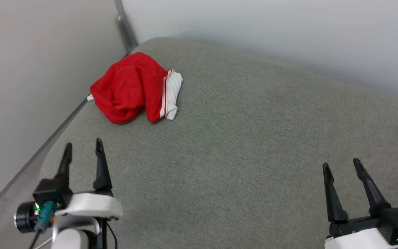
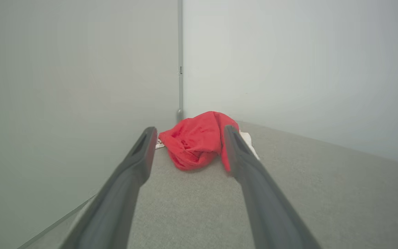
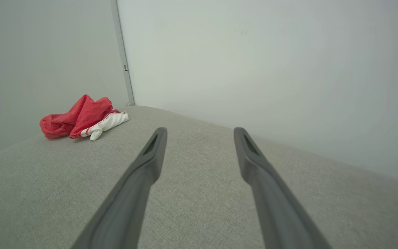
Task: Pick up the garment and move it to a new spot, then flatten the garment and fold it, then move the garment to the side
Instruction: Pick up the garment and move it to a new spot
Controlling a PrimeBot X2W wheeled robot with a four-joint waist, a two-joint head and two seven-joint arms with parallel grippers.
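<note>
Both my pincers gape empty: left gripper [image 1: 83, 142], right gripper [image 1: 340, 162]. Garment [image 1: 133, 86] crumpled on grey cushion [image 1: 254, 138]: red heap, one white stripe-edged sleeve out, other maybe tucked under.

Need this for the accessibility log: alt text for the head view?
A crumpled red T-shirt with a white sleeve lies in the far left corner of a grey cushion, where two pale walls meet. The left gripper and right gripper are open and empty at the bottom corners, well short of it.
</note>
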